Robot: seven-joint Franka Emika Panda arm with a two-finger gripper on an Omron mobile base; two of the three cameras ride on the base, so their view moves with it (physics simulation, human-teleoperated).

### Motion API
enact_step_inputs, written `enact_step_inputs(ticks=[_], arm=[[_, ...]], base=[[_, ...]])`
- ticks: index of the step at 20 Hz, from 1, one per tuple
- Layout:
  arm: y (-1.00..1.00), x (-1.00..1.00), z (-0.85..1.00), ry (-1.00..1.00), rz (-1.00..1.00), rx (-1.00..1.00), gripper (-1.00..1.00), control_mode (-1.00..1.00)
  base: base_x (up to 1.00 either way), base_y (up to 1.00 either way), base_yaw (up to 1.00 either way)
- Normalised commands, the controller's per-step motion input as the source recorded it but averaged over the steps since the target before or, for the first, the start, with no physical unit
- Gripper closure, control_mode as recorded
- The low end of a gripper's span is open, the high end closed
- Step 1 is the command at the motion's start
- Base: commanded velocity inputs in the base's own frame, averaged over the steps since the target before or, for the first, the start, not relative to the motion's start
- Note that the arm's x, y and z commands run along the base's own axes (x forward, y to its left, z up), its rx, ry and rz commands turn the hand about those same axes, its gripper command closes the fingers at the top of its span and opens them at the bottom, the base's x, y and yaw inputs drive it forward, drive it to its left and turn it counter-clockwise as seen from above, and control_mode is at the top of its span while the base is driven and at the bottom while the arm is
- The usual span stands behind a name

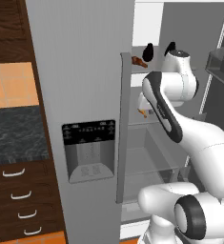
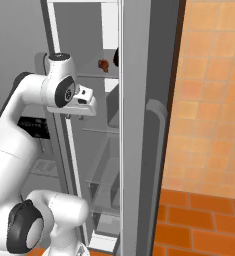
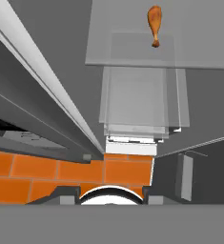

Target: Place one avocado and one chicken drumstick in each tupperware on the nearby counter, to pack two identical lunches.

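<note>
My gripper [image 2: 74,117] hangs inside the open fridge, pointing down, its two short dark fingers a little apart with nothing between them. A chicken drumstick [image 3: 154,24] lies on a glass shelf below the hand, and it shows as an orange bit [image 1: 142,113] just under the hand. On the upper shelf stand two dark avocados [image 1: 148,51] [image 1: 170,47] and a second drumstick [image 1: 138,62]. The right base view has that drumstick [image 2: 103,64] beside one avocado [image 2: 116,57]. The dark speckled counter [image 1: 18,133] lies left of the fridge. The tupperware is out of view.
The shut left fridge door [image 1: 85,119] with its dispenser panel stands close to the arm's left. The open right door [image 2: 144,125] stands on the other side. Glass shelves [image 3: 142,100] are stacked below the hand, over an orange tiled floor [image 3: 46,176]. Brown drawers [image 1: 18,205] sit under the counter.
</note>
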Motion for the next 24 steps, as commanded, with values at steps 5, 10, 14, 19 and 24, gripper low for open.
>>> enact_step_inputs(ticks=[5, 10, 14, 19, 24], arm=[[-0.1, -0.02, 0.11, -0.12, 0.0, 0.0, -1.0, -1.0], [-0.19, 0.0, 0.55, -0.29, 0.02, 0.0, -1.0, -1.0], [-0.09, 0.1, 0.61, -0.29, 0.07, 0.0, -1.0, -1.0], [0.0, 0.36, 0.5, -0.24, 0.08, -0.02, -1.0, -1.0], [-0.09, 0.51, 0.18, -0.09, 0.05, 0.0, -1.0, -1.0]], base=[[0.0, 0.0, 0.0], [0.0, 0.0, 0.0], [0.0, 0.0, 0.0], [0.0, 0.0, 0.0], [0.0, 0.0, 0.0]])
